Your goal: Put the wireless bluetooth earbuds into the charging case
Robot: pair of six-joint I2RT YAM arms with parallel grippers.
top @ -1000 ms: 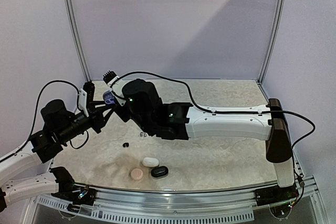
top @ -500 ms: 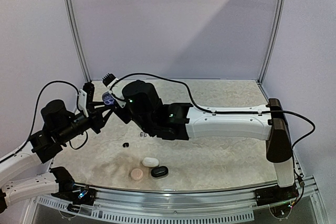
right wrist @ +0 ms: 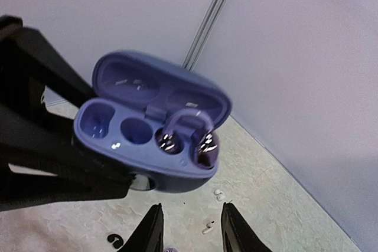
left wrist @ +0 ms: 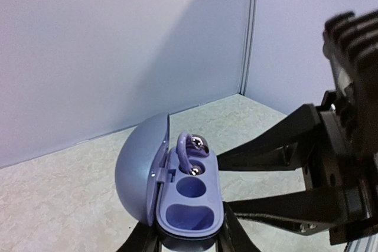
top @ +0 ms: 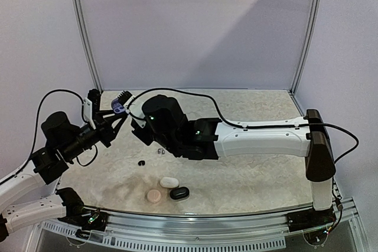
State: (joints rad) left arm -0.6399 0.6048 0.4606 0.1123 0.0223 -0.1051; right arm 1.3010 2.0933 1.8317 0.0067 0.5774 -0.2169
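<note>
The light was soft and even; a broad diagonal shadow crossed the pale lilac back wall. Just beyond the right pincer, the glossy purple plastic charging case showed small glints and slight blur

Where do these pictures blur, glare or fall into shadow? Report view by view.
Top external: sharp, with a diagonal shadow across the back wall. Left wrist: the charging case is crisp, the ribbed black part at the right edge out of focus. Right wrist: the case looks slightly smeared, and bright glints sit on the seated earbud.
</note>
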